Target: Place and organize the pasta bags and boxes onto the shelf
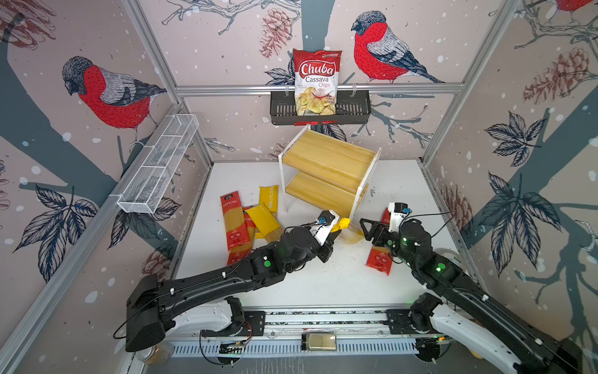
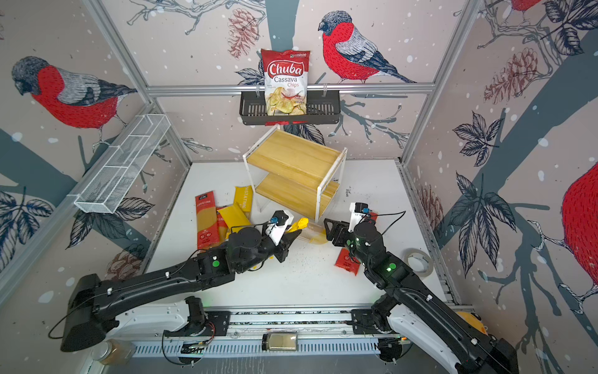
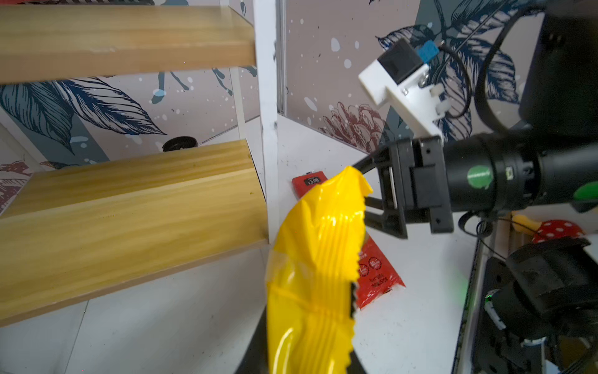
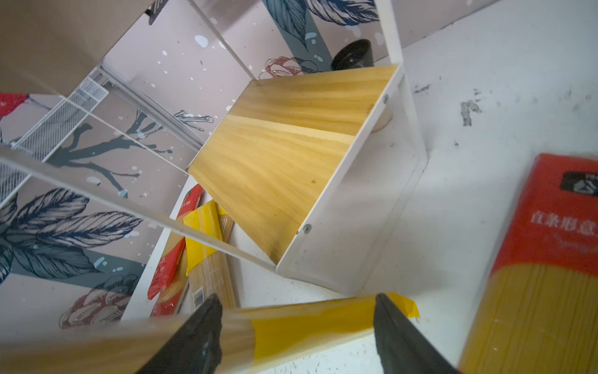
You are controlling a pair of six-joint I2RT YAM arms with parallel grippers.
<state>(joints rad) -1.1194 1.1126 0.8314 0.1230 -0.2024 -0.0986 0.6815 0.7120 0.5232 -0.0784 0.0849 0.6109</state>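
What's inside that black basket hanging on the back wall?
A Chuba chips bag stands upright in the black basket. Nothing else shows beside it. The front rim hides the bag's foot and the basket's floor.

Black arms [image 1: 210, 281], white bases [image 1: 200, 319], green dots [image 1: 267, 263]

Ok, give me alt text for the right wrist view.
Two open black jaws frame a yellow pasta bag stretched crosswise past them. Beyond stands the shelf, its lower wooden board bare. A red spaghetti pack looms close by, and more packs lie on the white table.
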